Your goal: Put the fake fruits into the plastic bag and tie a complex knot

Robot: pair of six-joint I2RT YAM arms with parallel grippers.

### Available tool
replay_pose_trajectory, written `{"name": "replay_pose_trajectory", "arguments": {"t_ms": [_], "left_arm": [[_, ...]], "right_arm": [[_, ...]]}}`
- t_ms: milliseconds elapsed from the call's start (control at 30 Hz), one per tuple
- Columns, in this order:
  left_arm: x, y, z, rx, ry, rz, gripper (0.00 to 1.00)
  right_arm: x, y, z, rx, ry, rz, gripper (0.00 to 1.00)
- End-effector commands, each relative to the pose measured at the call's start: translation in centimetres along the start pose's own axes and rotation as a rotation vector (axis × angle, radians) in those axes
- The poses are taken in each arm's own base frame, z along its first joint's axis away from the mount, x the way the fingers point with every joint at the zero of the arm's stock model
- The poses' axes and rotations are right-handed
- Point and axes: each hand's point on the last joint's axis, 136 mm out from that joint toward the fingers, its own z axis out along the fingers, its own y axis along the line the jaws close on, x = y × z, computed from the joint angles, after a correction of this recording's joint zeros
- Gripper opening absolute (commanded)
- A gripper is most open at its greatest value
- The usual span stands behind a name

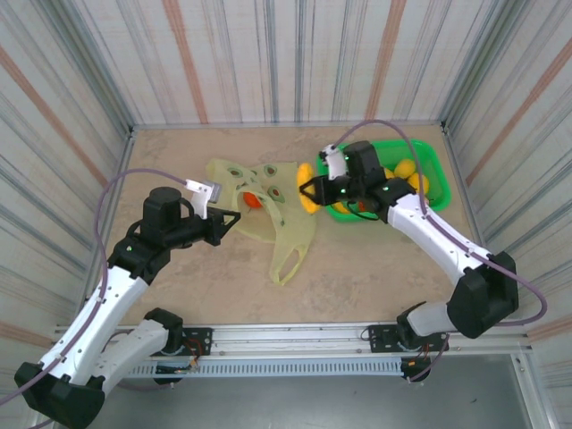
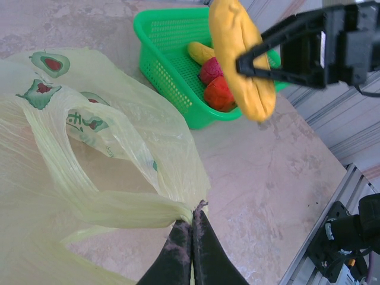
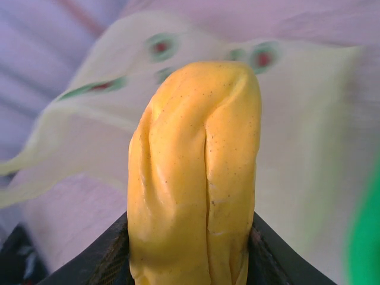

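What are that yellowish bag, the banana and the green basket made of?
The bag looks like thin plastic film: pale, see-through, creased and bunched. The banana seems moulded plastic or foam, hard to say; smooth skin with soft ridges and tiny specks. The basket looks like stiff plastic, moulded as fine mesh with a slight shine.

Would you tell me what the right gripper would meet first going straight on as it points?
Probably the plastic bag, lying beyond the banana that the right gripper holds, though depth is unclear.
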Motion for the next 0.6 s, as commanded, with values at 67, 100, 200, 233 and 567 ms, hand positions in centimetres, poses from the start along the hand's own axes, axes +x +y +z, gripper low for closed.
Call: {"name": "replay_pose_trajectory", "arguments": {"t_ms": [67,100,200,233,567], "left_arm": [[0.1,0.3,-0.2,-0.016,-0.008,0.005,0.00],[0.1,0.3,-0.2,-0.016,-0.008,0.006,0.00],[0.1,0.4,-0.3,-0.018,-0.011,0.006,0.00],[0.1,0.4,-0.2,-0.018,-0.010,0.004,0.00],[0.1,0.1,-0.3,-0.004,-0.008,0.003,0.00]], "right_arm": [[3.3,7.9,3.0,-0.277,0.156,-0.141,0.42],[3.6,8.3,3.6,-0.298,0.177,-0.139,0.42],[5.0,9.9,5.4,-0.380,0.258,-0.140,0.42],[5.7,10.3,6.0,-0.398,0.288,-0.147,0.42],[5.6,8.0,12.5,-0.311,0.384,-0.048,0.39]]}}
